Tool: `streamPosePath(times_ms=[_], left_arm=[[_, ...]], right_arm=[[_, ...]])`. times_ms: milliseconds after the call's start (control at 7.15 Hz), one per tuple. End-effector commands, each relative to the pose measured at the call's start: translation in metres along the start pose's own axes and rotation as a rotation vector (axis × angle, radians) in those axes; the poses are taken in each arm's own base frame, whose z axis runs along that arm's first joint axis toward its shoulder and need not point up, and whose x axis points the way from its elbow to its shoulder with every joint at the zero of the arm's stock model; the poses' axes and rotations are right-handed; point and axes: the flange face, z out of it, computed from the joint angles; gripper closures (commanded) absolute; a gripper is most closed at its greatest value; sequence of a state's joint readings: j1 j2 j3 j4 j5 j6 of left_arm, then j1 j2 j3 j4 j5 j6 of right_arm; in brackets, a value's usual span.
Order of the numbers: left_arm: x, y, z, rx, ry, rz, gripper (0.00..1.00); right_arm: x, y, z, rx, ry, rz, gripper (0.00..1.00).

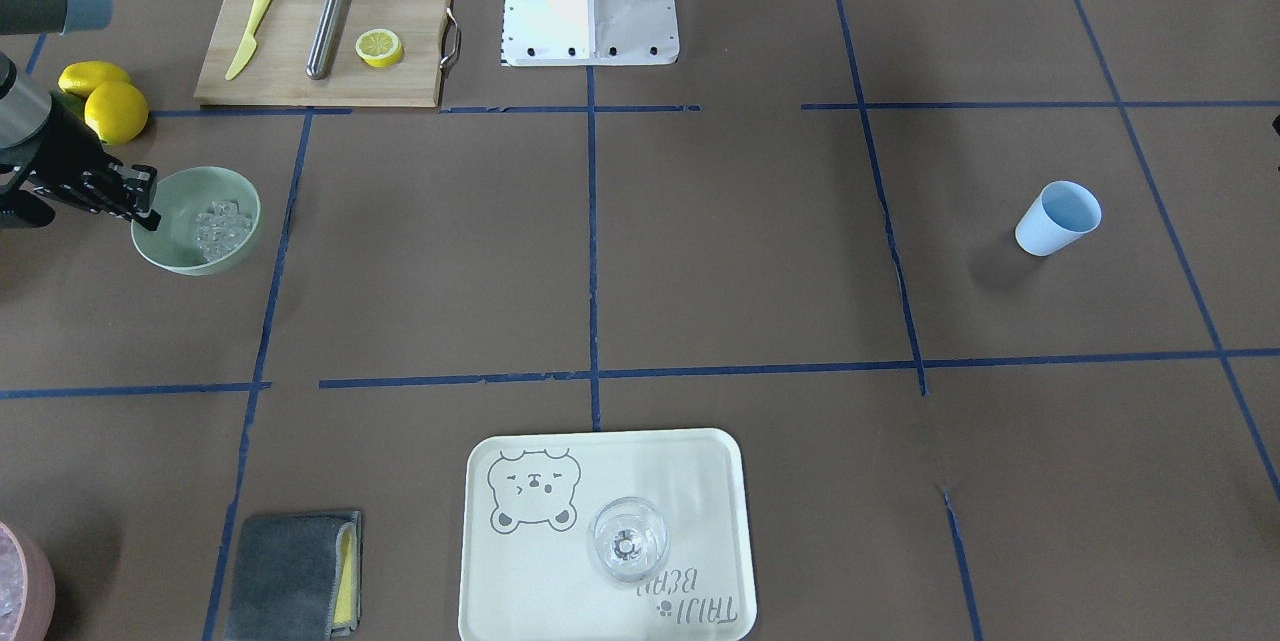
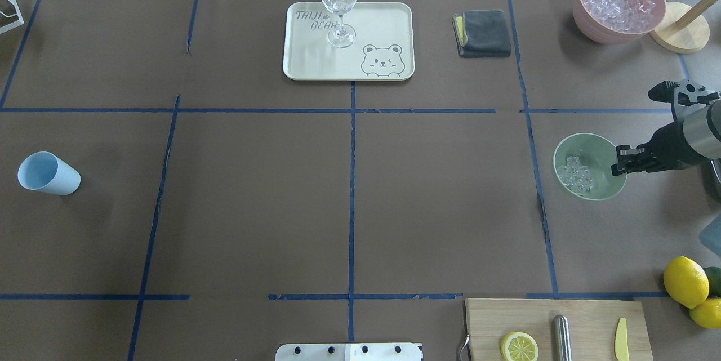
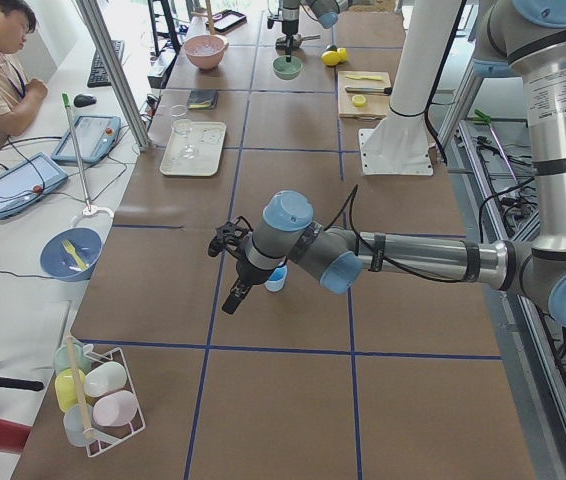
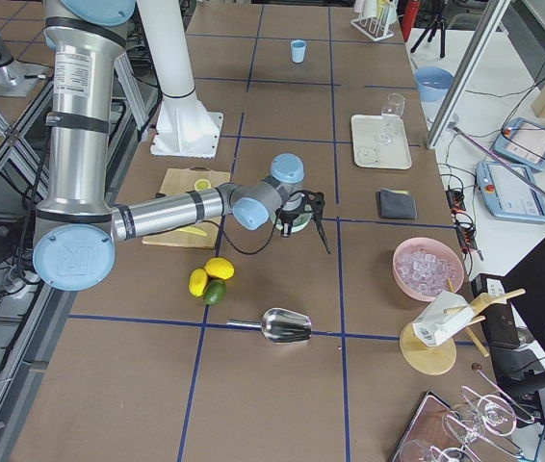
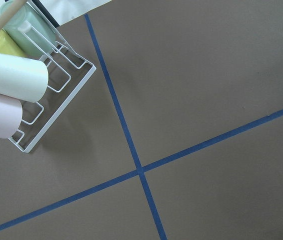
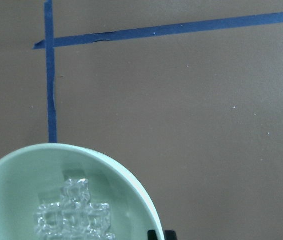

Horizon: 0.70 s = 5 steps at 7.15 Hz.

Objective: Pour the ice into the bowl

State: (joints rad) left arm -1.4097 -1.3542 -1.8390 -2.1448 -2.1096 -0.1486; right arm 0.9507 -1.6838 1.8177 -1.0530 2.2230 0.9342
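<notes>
1. Mint-green bowl [image 2: 598,148] is held off the table [image 2: 439,197] at the robot's right, with the ice [image 2: 575,174] heaped inside against the wall away from the hand. By that, the pour looks done.
2. Right hand [image 2: 618,163] points nearly straight down near the table's right edge. Its fingertips sit at the bowl's near rim, and the ice lies across the bowl from them.
3. The fingers pinch the rim; the wrist view shows just two dark tips at the rim's edge.
4. Left hand [image 3: 237,295] hangs over the blue cup [image 2: 48,174], well apart at the other end; it is open.
5. Any next move falls to the right arm, and pulling straight back would take the bowl along.
</notes>
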Motion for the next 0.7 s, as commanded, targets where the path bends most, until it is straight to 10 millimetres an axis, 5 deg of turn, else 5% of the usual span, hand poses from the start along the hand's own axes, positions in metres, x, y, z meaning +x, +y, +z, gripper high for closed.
streamPosePath(times_ms=[0,420,560], left_arm=[[-0.001,0.0,0.001,0.007,0.001,-0.004,0.0],[0.001,-0.001,-0.001,0.011,0.001,-0.001,0.0],[0.001,-0.001,-0.001,0.012,0.002,-0.001,0.0]], right_arm=[[0.035,-0.004,0.02,-0.004,-0.011,-0.012,1.0],[0.053,0.002,0.031,-0.065,-0.03,-0.013,1.0],[0.054,0.003,0.03,-0.073,-0.04,-0.011,0.21]])
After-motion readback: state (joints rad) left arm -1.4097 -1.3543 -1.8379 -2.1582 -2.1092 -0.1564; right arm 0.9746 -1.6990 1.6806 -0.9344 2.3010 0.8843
